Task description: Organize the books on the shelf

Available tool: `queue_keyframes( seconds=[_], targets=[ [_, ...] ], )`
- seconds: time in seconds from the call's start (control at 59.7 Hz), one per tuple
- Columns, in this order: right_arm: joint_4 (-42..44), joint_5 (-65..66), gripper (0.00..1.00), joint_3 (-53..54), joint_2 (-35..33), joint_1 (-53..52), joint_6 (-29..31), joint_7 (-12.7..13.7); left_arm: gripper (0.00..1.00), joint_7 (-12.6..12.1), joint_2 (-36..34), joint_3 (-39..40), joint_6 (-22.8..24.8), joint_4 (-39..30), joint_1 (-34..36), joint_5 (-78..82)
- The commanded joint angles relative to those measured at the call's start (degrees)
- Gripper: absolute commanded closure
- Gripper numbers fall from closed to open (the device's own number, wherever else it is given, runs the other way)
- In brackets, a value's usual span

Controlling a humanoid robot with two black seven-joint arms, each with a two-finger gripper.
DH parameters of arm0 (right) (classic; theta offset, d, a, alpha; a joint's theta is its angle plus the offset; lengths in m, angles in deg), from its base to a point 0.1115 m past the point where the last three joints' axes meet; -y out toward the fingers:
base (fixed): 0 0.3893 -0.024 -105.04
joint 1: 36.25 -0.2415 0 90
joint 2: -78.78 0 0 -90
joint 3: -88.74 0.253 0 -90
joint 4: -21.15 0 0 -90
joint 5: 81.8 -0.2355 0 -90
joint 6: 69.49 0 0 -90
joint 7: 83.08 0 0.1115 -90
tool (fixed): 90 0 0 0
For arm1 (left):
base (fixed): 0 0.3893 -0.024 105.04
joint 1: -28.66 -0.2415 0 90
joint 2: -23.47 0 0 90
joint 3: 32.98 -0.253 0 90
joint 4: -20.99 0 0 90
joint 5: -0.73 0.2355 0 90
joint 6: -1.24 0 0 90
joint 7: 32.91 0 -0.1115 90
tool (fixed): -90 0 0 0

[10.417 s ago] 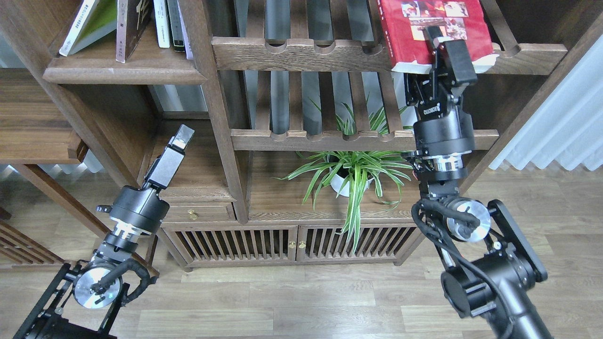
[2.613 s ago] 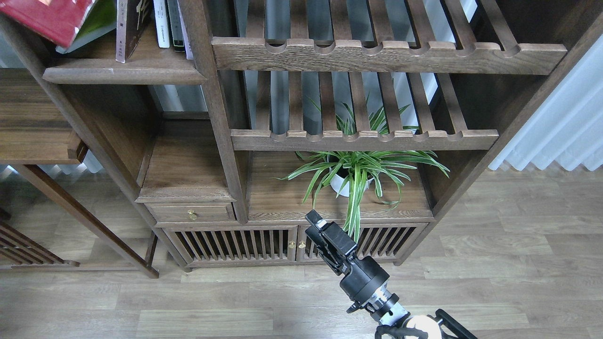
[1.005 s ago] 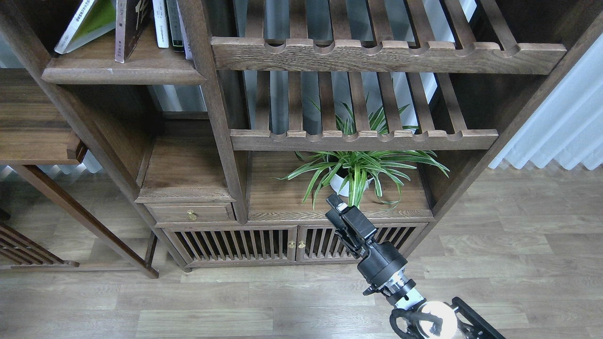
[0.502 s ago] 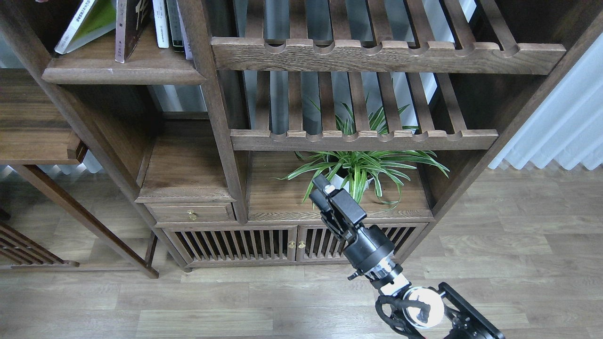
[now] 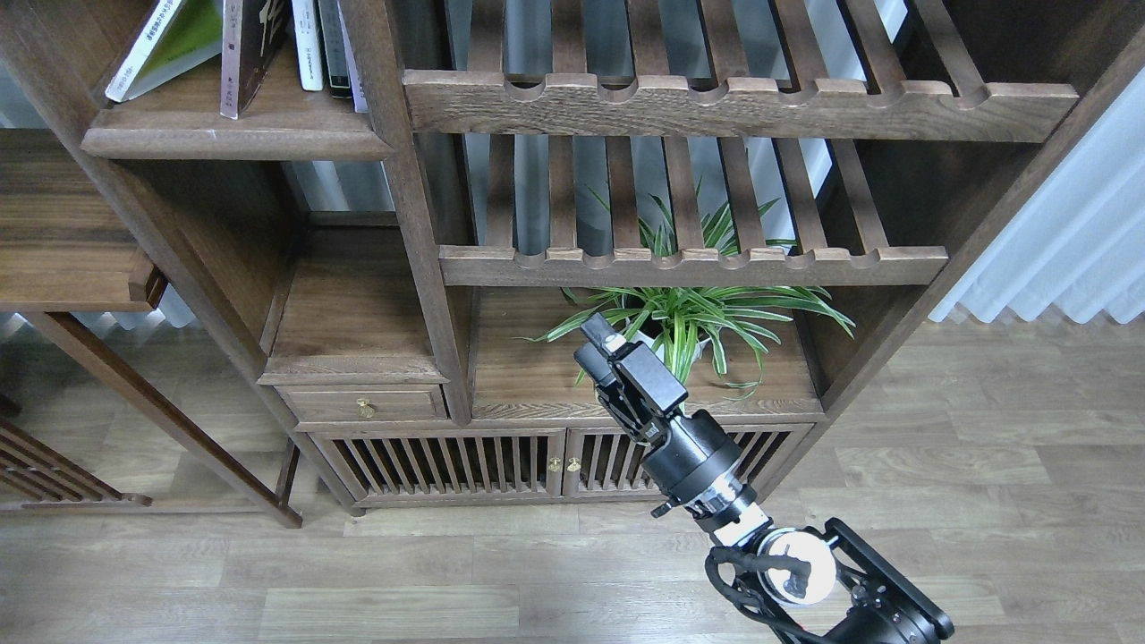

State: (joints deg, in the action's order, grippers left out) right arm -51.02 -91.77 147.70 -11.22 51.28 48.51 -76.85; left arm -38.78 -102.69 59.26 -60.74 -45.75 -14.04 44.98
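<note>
The right gripper (image 5: 597,344) holds nothing; its fingers (image 5: 612,343) are seen almost edge-on, so I cannot tell if they are apart or together. It hangs in front of the lower cabinet, just beside the leaves of the potted plant (image 5: 689,326), which stands on the wooden top behind it. The left arm is out of view.

The books stand on the shelf (image 5: 233,141) at the upper left: the yellow-green and white book (image 5: 165,45) leans to the right against the dark maroon book (image 5: 250,49), with thinner books next to it. No red book is seen.

Two slatted racks (image 5: 716,98) fill the middle of the bookcase. Below is wooden floor (image 5: 402,581), open and wide; a white curtain (image 5: 1064,233) hangs at the right.
</note>
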Motion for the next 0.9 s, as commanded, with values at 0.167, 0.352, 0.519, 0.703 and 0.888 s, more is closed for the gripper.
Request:
queue_keyframes(
  seconds=[0.167, 0.352, 0.519, 0.703, 0.888],
  targets=[
    [0.01, -1.63, 0.12, -3.23, 0.00, -3.15, 0.00, -0.09, 0.98, 0.24, 0.57, -3.11, -0.01, 1.96, 0.34, 4.17],
    [0.01, -4.10, 0.12, -6.49, 0.00, -6.67, 0.00, -0.09, 0.98, 0.51, 1.27, -7.60, -0.01, 4.51, 4.03, 4.26],
    [0.01, -4.54, 0.12, -7.28, 0.00, -7.73, 0.00, -0.17, 0.98, 1.47, 1.27, -9.09, -0.01, 8.29, 5.70, 4.26],
    [0.01, -4.89, 0.12, -7.28, 0.00, -7.64, 0.00, -0.09, 0.98, 4.02, 1.80, -12.43, -0.01, 12.16, 9.57, 4.96],
    [-0.08, -4.89, 0.12, -7.37, 0.00, -7.64, 0.00, -0.09, 0.98, 6.66, 2.76, -17.88, -0.01, 14.79, 12.29, 4.96]
  ],
)
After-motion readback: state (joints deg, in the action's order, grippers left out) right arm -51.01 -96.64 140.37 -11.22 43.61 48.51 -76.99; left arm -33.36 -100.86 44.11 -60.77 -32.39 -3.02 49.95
